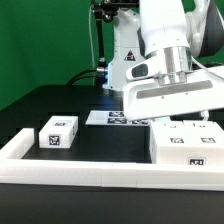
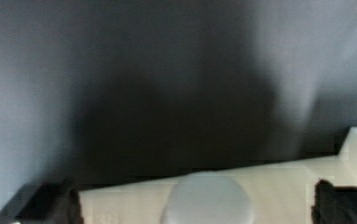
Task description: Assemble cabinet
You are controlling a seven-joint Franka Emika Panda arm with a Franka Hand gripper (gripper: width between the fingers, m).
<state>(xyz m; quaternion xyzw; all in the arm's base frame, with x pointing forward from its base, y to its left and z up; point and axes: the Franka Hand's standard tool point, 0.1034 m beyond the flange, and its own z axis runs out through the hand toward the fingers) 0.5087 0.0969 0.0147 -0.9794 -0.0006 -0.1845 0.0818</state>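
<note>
Cabinet pieces lie unjoined on the black table (image 1: 60,100). The large cabinet body (image 1: 185,145) is at the exterior view's right, with the small cabinet block (image 1: 58,132) well apart at its nine o'clock and the marker board (image 1: 113,118) near its eleven. The gripper (image 1: 172,112) hangs at the body's twelve o'clock, jaws spread wide and empty. Nothing is in hand yet; the next move calls for closing the jaws, already lowered around the white knob.

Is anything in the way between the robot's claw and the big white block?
Nothing visible. The open claw is down just behind the big white block; the small block sits away toward the exterior view's left.
</note>
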